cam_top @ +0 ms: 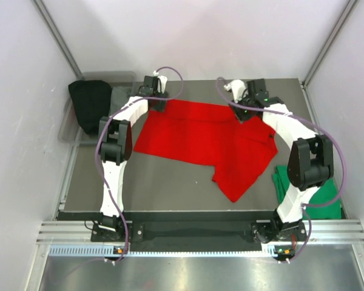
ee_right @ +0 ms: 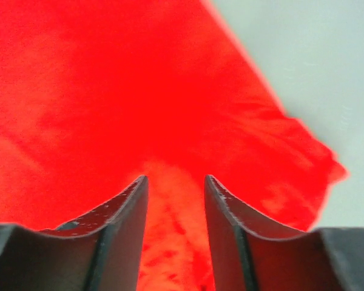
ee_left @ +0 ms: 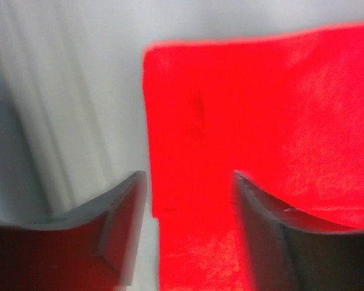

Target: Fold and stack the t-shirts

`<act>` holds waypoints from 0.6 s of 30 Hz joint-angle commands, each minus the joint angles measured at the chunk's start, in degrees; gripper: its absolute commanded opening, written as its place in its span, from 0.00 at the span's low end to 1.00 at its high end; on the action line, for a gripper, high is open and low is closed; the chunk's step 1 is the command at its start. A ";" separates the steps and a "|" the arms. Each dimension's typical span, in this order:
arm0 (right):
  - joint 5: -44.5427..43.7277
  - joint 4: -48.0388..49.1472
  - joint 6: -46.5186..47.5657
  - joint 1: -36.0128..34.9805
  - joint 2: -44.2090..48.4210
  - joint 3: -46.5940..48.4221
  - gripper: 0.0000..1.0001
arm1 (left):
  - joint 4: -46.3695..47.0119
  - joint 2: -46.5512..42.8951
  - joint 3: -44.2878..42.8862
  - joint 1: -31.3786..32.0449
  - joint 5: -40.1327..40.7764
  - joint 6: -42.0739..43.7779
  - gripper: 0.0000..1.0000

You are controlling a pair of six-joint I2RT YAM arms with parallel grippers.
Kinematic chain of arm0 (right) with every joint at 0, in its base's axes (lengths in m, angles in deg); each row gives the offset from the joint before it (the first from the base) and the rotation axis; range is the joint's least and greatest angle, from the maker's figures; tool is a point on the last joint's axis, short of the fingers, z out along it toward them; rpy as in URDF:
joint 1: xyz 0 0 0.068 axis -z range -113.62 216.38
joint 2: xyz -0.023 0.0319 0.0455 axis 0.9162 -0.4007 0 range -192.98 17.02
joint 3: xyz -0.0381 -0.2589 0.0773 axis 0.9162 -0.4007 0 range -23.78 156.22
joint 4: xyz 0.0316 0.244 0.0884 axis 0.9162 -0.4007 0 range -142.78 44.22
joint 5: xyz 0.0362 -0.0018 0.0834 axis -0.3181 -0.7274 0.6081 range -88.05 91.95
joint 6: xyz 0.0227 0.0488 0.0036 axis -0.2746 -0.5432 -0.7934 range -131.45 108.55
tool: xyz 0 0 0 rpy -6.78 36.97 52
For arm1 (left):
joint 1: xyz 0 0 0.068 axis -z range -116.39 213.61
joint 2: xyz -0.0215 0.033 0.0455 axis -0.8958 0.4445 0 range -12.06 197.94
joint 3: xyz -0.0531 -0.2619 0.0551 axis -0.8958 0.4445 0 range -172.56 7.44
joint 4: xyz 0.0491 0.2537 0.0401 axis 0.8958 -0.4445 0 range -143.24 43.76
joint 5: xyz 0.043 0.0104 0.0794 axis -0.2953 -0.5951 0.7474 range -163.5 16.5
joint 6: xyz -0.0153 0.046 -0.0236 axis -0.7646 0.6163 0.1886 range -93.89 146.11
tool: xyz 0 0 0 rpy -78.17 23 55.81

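The red t-shirt [cam_top: 206, 142] lies spread flat on the dark table, one sleeve pointing toward the near edge. My left gripper [cam_top: 158, 103] is at its far left corner, open, with the shirt's edge [ee_left: 261, 109] between the fingers [ee_left: 190, 182]. My right gripper [cam_top: 241, 112] is at the far right corner, open, its fingers [ee_right: 176, 182] well above the red cloth [ee_right: 109, 91]. The green t-shirt [cam_top: 327, 194] lies folded at the near right, partly hidden behind the right arm.
A black cloth [cam_top: 91, 106] lies in a clear bin [cam_top: 70, 127] off the table's far left corner. White walls close in both sides and the back. The table's metal rail [cam_top: 200, 233] runs along the near edge.
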 commanded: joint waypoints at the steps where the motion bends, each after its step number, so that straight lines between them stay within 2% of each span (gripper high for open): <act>1: 1.16 2.47 -3.75 6.75 -2.36 5.11 0.44 | 0.23 -1.81 -7.03 -0.14 0.61 0.84 0.81; 2: 1.78 2.56 -4.55 9.81 -3.42 6.00 0.46 | -0.12 -1.37 -7.84 -0.40 0.00 0.58 0.90; 9: 6.62 -0.60 -8.60 20.21 -15.45 17.42 0.49 | -2.40 1.79 -11.70 -4.97 -15.54 -11.80 0.93; 13: 7.41 -2.88 -8.25 22.41 -19.94 22.25 0.50 | -2.85 2.76 -12.51 -5.32 -15.82 -12.87 0.91; 18: 8.11 -2.54 -8.68 23.73 -22.58 23.05 0.50 | -1.88 1.71 -10.57 -5.32 -16.61 -13.04 0.90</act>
